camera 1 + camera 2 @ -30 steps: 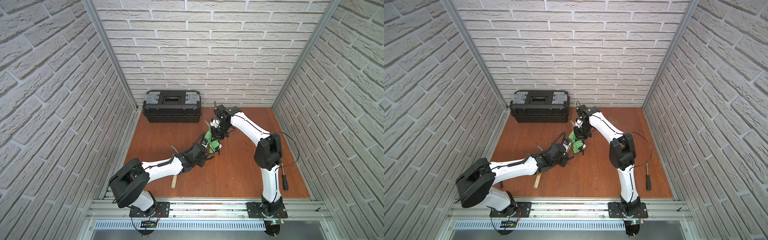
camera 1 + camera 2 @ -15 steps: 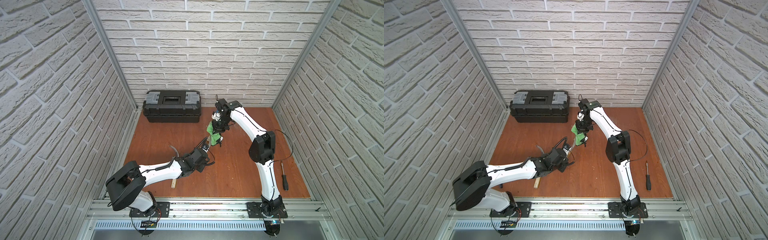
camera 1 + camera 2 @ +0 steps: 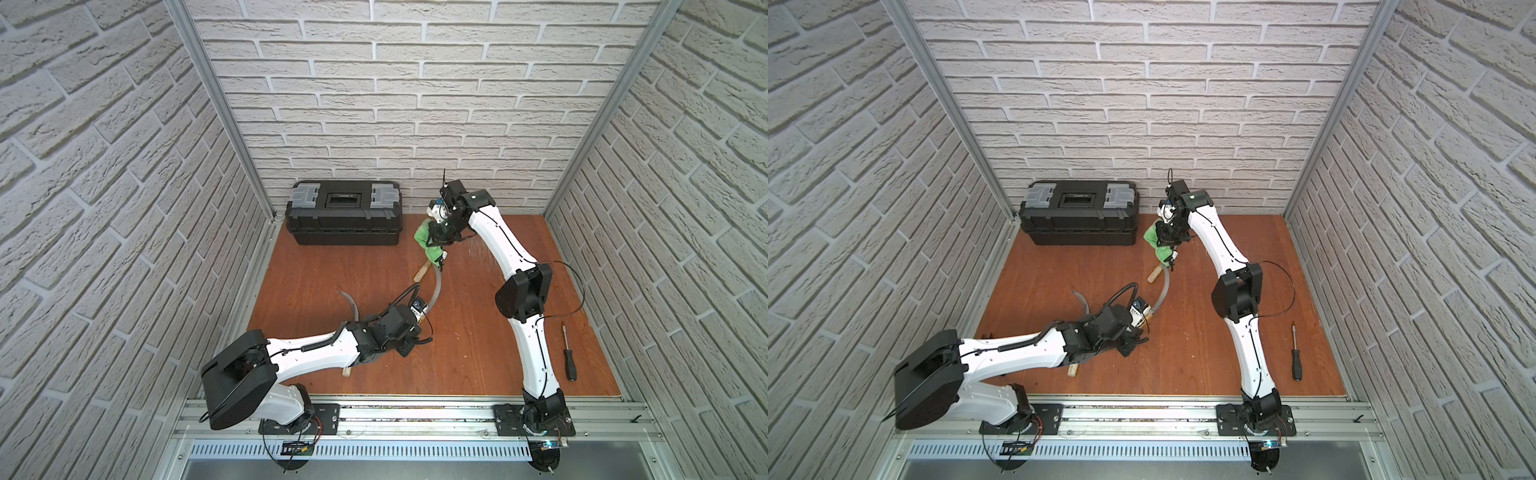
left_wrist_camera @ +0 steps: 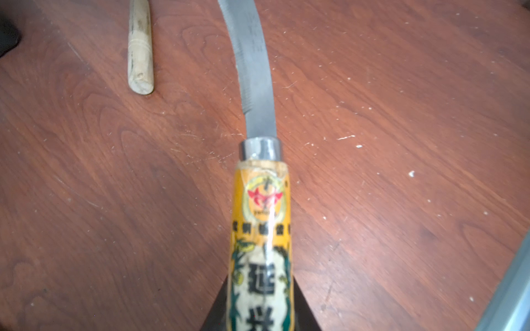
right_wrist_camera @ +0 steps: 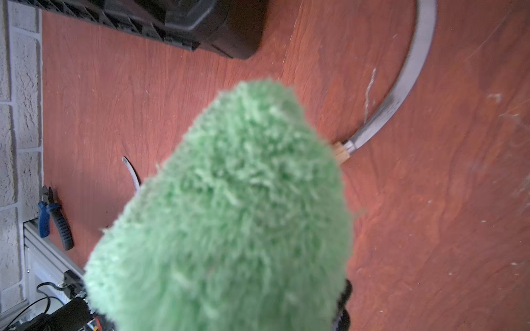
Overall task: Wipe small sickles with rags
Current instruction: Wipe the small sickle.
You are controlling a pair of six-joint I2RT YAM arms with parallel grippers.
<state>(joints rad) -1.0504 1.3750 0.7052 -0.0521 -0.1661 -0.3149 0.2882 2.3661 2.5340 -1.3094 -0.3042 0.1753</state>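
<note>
My left gripper [image 3: 417,330] is clamped tight on the handle of the labelled sickle [image 3: 436,289]. My right gripper [image 3: 439,240] is pinched shut on the green rag [image 3: 423,237], which hangs above the table [image 3: 457,361].

In both top views the labelled sickle's blade curves up from my left gripper toward the rag's lower end; I cannot tell whether tip and cloth touch. The second sickle [image 3: 421,273] lies on the table just below the rag, with only its pale handle showing. The third sickle [image 3: 1081,302] lies partly under my left arm, its blade pointing toward the black toolbox [image 3: 1077,216]. A screwdriver [image 3: 1296,361] lies well apart, beside my right arm.

In my left wrist view the labelled sickle [image 4: 259,229] runs straight out from my jaws, yellow printed label up and toothed blade over the table. The second sickle's handle [image 4: 140,48] lies apart from it.

In my right wrist view the rag [image 5: 229,215] fills the middle. A sickle blade [image 5: 410,77] arcs out from behind it; I cannot tell whose. Blue-handled pliers [image 5: 54,217] lie near the wall.
</note>
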